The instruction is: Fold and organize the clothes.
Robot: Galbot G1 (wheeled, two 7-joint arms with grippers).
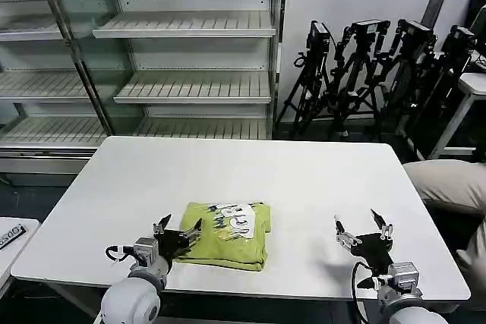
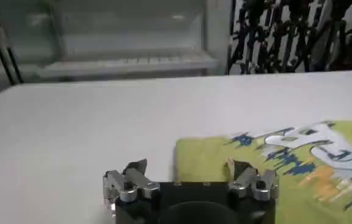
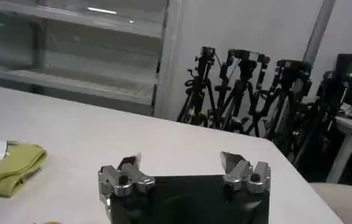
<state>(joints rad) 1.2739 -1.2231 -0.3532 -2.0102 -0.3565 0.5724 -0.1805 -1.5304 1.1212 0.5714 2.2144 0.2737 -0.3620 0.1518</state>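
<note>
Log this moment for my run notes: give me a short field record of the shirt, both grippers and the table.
shirt: lime-green T-shirt, folded into a compact rectangle, printed side up, near the table's front edge
left gripper: left gripper open, low at the shirt's left edge, one finger over the fabric
right gripper: right gripper open, above bare table to the right of the shirt, holding nothing
table: white table
background: metal shelves, tripods

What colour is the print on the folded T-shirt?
White and blue with some orange, on the lime-green T-shirt; clearest in the left wrist view.
</note>
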